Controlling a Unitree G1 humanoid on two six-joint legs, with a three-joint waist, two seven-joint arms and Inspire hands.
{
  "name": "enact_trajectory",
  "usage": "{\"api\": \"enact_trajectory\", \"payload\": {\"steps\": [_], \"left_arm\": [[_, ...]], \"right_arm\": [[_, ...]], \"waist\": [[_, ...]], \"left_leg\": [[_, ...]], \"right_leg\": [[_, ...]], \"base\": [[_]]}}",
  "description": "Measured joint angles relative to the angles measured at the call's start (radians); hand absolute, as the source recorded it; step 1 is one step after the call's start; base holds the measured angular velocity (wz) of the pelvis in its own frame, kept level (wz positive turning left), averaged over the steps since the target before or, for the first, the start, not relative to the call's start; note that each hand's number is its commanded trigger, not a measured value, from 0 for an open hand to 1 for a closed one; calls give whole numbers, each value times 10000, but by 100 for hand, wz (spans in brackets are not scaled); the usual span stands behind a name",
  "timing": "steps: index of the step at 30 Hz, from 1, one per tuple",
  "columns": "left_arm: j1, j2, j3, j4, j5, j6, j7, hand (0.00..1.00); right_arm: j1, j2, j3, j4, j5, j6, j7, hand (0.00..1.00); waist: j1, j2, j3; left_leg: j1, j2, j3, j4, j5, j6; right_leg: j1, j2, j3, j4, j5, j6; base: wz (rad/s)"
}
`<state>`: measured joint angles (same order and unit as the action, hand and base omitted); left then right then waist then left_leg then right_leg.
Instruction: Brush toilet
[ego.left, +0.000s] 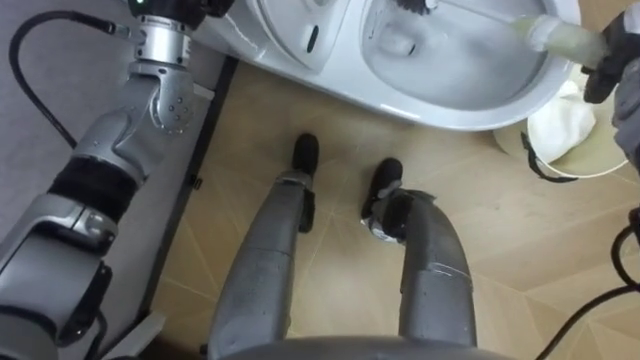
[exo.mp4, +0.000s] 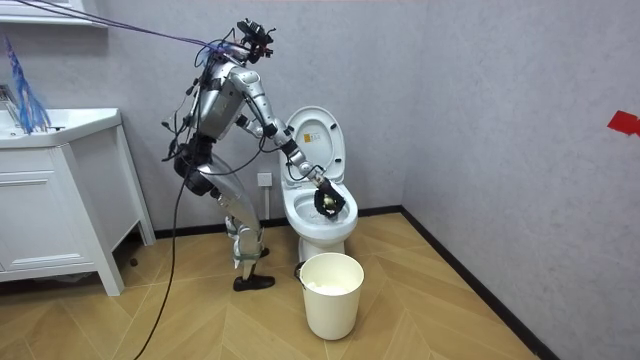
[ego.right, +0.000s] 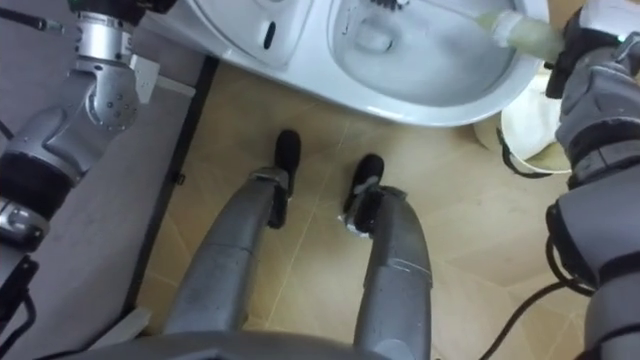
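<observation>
Far to the toilet's left in the room view stands a white sink cabinet (exo.mp4: 60, 200) against the grey wall. The robot is right beside the toilet (ego.left: 450, 105), bent forward over the bowl, with its feet on the pale wooden floor (ego.left: 500, 250) just short of the base.

Its left hand (ego.left: 185, 8) is up at the toilet's left side, at the top edge of the eye view. I cannot tell how it is set.

The brush (ego.left: 545, 33) lies slantwise inside the toilet. Its dark bristle head is low in the bowl and its pale handle rises to the toilet's right rim. There the right hand (ego.left: 610, 55) looks wrapped round the handle's upper end.

The brush is probably light, with a stiff, smooth plastic handle and springy bristles. A smooth handle may twist or slip in the fingers under a hard scrub. The best hold is therefore likely high on the handle and well clear of the head, as it appears to be held now.

The bowl is hard, glossy ceramic, so the bristles should slide easily over it. The lid is up against the wall.

Just in front of the toilet stands a cream bucket (exo.mp4: 330, 300) with something white inside.
</observation>
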<state>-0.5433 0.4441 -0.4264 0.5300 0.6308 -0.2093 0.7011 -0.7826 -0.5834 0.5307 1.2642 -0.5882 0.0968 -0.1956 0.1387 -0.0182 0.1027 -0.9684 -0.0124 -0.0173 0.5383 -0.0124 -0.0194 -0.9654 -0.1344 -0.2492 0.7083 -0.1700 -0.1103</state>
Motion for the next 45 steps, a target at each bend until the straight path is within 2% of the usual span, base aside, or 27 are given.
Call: {"api": "enact_trajectory", "payload": {"steps": [3,5,7,8,10,12,13,16,20,24,27,30,31,32,34,36,40,45], "left_arm": [[-18,-7,-345,-6,59,160,-201,0],[-29,-72,-620,0,46,280,-321,0],[61,-223,-688,-1,84,364,-381,0],[132,-308,-680,-5,108,389,-384,0],[708,-375,-602,-71,299,491,-411,0],[998,-384,-591,-133,280,521,-495,0],[1223,-384,-574,-165,263,558,-539,0],[1629,-383,-435,-204,258,578,-506,0],[1948,-378,-434,-267,60,583,-329,0],[1961,-377,-484,-411,-119,607,-234,0],[1740,-371,-679,-435,-111,689,-235,0],[1388,-316,-752,-557,-80,685,-160,0],[1303,-224,-782,-669,-80,722,-80,0],[1254,-176,-781,-753,-80,745,-60,0],[1068,-53,-783,-824,-81,771,38,0],[997,58,-781,-817,-68,825,78,0],[937,379,-744,-807,-56,1012,170,0],[763,404,-749,-762,-51,1163,35,0]], "right_arm": [[360,80,739,-448,-898,163,-4,100],[737,96,1203,-843,-1467,460,47,100],[1220,204,1277,-1197,-1950,943,134,100],[1380,212,1265,-1302,-1951,1028,183,100],[1968,417,1136,-1583,-1951,1292,329,100],[2462,674,1134,-1835,-1952,1542,385,100],[2677,931,1127,-1898,-1922,1686,474,100],[3140,1236,869,-2243,-1566,1851,665,100],[3616,1289,729,-2609,-1447,1882,683,100],[3395,1196,775,-2332,-1344,1825,622,100],[2850,862,1004,-1658,-667,1549,552,100],[2102,760,1099,-922,398,1167,450,100],[1782,744,1096,-732,713,1051,426,100],[1610,739,1054,-598,803,986,382,100],[1061,612,840,-511,1202,847,174,100],[679,559,746,-510,1256,762,90,100],[38,549,729,-512,1258,664,-388,100],[-10,516,727,-646,1234,651,-567,100]], "waist": [[279,103,-23],[375,358,-44],[552,658,-140],[587,730,-168],[572,977,-330],[491,1134,-435],[451,1181,-467],[235,1243,-505],[206,1269,-524],[136,1268,-523],[294,1199,-477],[384,819,-267],[433,611,-204],[410,496,-171],[281,218,-150],[241,41,-115],[-84,-284,-126],[-273,-308,-128]], "left_leg": [[187,65,-50,14,-60,-15],[295,104,-151,24,-115,-9],[334,226,-183,-18,-145,-35],[377,225,-179,-52,-143,-37],[610,252,-183,-182,-226,-55],[818,302,-181,-291,-239,-53],[970,355,-167,-417,-265,-50],[1258,434,-114,-677,-268,-50],[1452,529,-113,-779,-308,-101],[1395,535,-134,-766,-305,-102],[1320,539,26,-619,-291,-69],[1197,493,313,-542,-228,27],[1111,458,466,-540,-189,77],[1069,416,476,-532,-166,83],[865,316,473,-487,-72,94],[808,351,523,-324,-73,92],[779,369,593,-222,-64,107],[690,312,564,-4,-169,143]], "right_leg": [[278,143,-39,-228,67,17],[533,188,-177,-402,69,31],[720,345,-278,-744,167,78],[773,361,-276,-811,179,94],[1051,521,-225,-1096,222,137],[1329,598,-235,-1358,286,94],[1499,676,-218,-1540,328,78],[1809,699,-263,-1876,346,70],[2075,811,-266,-2111,345,14],[2084,791,-391,-2099,299,-25],[2030,704,-412,-1939,217,-13],[1686,521,-283,-1467,57,-10],[1454,421,-204,-1219,-33,11],[1353,373,-169,-1099,-79,38],[1031,257,-99,-804,-137,52],[960,282,0,-714,-123,67],[885,259,42,-586,-94,21],[845,163,-4,-366,-67,61]], "base": [[-7],[2],[-3],[-10],[-11],[-9],[-8],[-1],[0],[10],[5],[2],[0],[6],[6],[-11],[-6],[1]]}}
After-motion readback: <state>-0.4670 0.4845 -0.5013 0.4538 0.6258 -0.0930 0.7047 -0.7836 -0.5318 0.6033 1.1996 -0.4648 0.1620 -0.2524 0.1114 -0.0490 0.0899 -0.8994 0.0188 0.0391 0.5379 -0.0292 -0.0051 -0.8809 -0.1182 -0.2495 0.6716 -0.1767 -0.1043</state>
